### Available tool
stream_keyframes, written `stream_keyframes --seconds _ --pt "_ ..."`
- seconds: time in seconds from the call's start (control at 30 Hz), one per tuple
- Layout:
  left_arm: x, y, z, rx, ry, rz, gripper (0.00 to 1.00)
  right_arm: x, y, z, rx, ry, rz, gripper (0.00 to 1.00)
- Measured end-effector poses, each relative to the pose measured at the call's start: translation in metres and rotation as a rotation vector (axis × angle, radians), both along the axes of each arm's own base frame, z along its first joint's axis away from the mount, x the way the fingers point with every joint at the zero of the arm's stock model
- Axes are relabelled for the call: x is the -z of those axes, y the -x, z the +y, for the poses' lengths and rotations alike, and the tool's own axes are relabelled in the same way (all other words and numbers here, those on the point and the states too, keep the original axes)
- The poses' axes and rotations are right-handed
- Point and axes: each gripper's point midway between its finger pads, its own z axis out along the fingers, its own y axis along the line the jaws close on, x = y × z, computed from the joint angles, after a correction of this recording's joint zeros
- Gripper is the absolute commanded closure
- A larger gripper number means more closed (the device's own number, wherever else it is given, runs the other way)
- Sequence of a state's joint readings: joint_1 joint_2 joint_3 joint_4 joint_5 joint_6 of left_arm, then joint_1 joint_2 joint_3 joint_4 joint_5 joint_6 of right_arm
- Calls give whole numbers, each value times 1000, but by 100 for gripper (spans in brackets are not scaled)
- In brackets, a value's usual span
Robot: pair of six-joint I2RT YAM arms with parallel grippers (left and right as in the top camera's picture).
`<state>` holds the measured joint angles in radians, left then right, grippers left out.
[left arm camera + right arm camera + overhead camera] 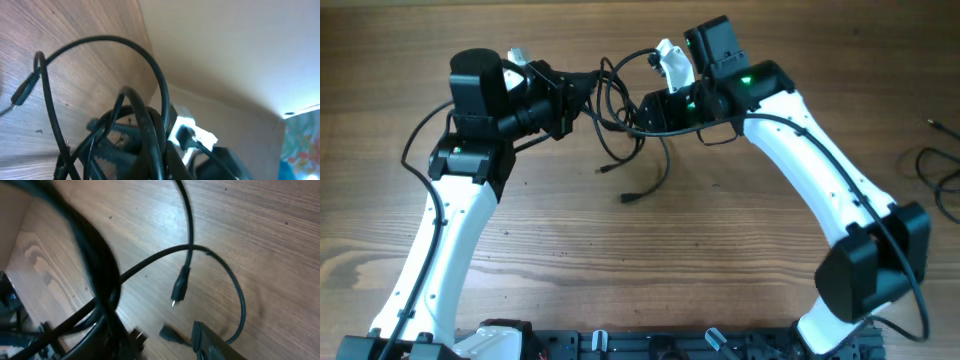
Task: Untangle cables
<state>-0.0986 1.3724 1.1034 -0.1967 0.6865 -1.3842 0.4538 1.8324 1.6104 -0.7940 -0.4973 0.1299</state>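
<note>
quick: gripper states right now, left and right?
left gripper: closed on the cables.
right gripper: at the cables; jaws at least partly open; cannot tell whether they are moving.

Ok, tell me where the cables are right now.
Overhead, upper centre: the cables hang between the left gripper and right gripper, loose plugs trailing onto the table.

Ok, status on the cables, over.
Left gripper shut on the tangle of thin black cords. Right gripper at the same tangle, at least partly open, any jaw movement unclear. Nothing in the way.
</note>
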Motion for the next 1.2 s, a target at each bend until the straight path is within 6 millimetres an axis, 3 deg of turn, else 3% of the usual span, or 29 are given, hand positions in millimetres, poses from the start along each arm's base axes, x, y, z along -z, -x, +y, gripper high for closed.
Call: stream_keyframes --seconds 0.07,0.2,0.23,0.27,0.37,0.43,0.53,0.67,0.77,0.9,1.03,1.1,1.2 --pt "0 0 1 -13 20 22 96 4 -5 4 4 -7 -6 63" --pt "0 -1 1 -30 50 53 92 3 -15 5 60 -7 -21 96" --pt "0 -1 1 -28 45 48 87 4 -17 4 80 0 -21 96" --pt "0 0 1 -20 32 37 77 5 -19 3 94 10 -23 96" --pt "19 9 3 54 -119 -16 20 8 -28 -10 146 54 -40 96" --pt "48 20 16 100 -323 -25 0 3 -38 -31 209 74 -60 96" --pt "88 29 56 79 -646 23 0 -33 -38 -56 273 59 -117 96" --pt "97 28 77 51 -792 33 0 -49 -16 -48 219 7 -83 96" --pt "96 27 77 62 -805 16 8 -51 0 -35 151 -62 -14 96" --pt "73 14 49 195 -755 -205 14 -54 17 -26 101 -76 36 96" --pt "58 8 34 270 -744 -351 24 -49 34 -19 41 -40 54 96" --pt "64 9 32 298 -744 -348 25 -48 35 -17 33 -34 45 96" --pt "105 19 31 376 -731 -207 29 -49 33 -16 31 -30 25 96"
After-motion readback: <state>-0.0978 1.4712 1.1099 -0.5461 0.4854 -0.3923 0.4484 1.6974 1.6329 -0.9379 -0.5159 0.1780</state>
